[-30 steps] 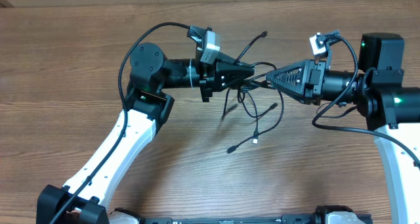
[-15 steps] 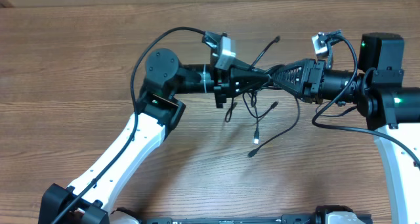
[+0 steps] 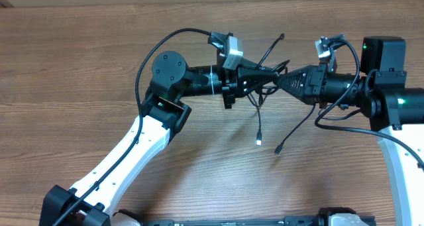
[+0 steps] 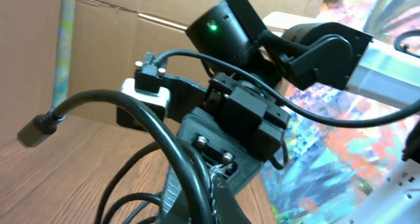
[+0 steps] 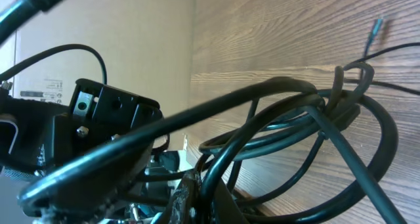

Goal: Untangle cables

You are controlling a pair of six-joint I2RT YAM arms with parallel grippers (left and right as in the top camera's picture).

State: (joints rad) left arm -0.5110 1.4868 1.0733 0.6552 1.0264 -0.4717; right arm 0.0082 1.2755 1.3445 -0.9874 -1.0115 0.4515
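A tangle of thin black cables [image 3: 258, 125] hangs above the wooden table between my two grippers, which meet tip to tip at the centre. My left gripper [image 3: 273, 76] is shut on the bundle from the left, and my right gripper [image 3: 282, 79] is shut on it from the right. One silver-tipped plug [image 3: 258, 140] dangles below, a second end [image 3: 279, 149] hangs beside it, and a third [image 3: 281, 36] sticks up behind. In the left wrist view thick loops of cable [image 4: 176, 152] pass through the shut left gripper [image 4: 211, 199]. In the right wrist view looped cables [image 5: 308, 112] run into the shut right gripper [image 5: 211, 199].
The wooden table [image 3: 79, 54] stretches out on all sides. My left arm's white link [image 3: 126, 153] crosses the lower left, and the right arm's white link runs along the right edge. Cardboard [image 4: 98, 27] stands behind the table in the left wrist view.
My left gripper carried the bundle right toward the right gripper. The right gripper closed on the cables. The dangling ends shifted right.
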